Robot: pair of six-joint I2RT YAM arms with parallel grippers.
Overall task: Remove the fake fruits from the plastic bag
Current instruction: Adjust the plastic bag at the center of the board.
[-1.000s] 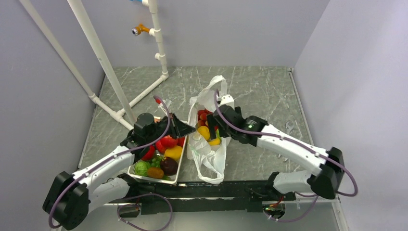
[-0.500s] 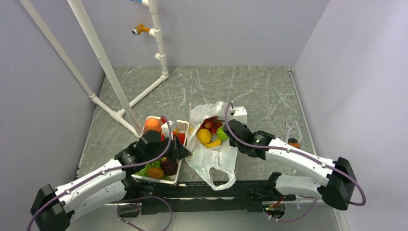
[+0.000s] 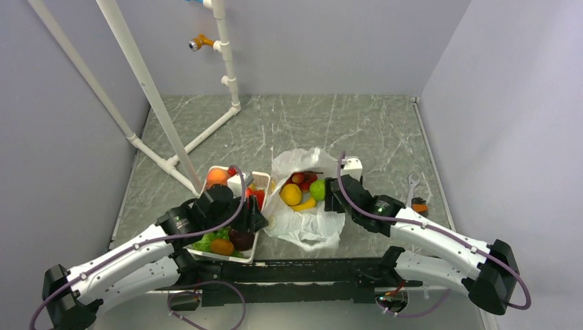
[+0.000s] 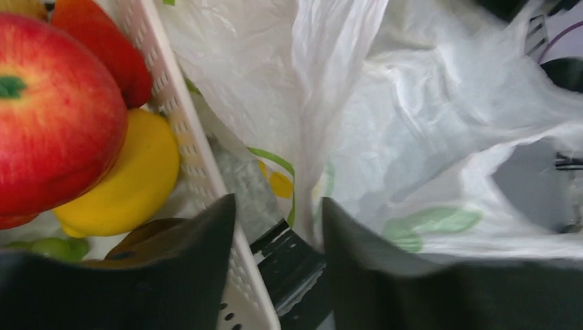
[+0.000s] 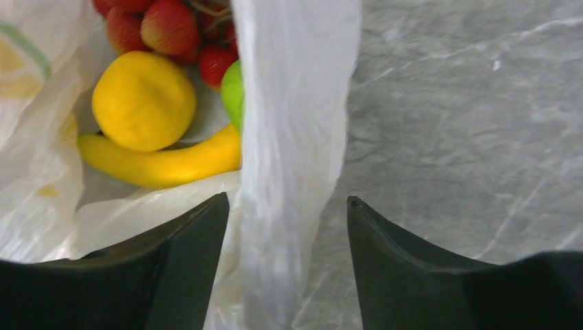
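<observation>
Bag lowered. The plastic bag (image 3: 311, 225), held up between the arms a second ago, now lies slumped on the table (image 3: 385, 130) just right of the basket (image 4: 184, 130), mouth spread. The left gripper (image 4: 278, 206) and right gripper (image 5: 287, 206) both have jaws apart, with loose film between them and no pinch. The fake fruits (image 3: 291, 194) are still inside at the far end, exposed. Judged ready for picking out.
</observation>
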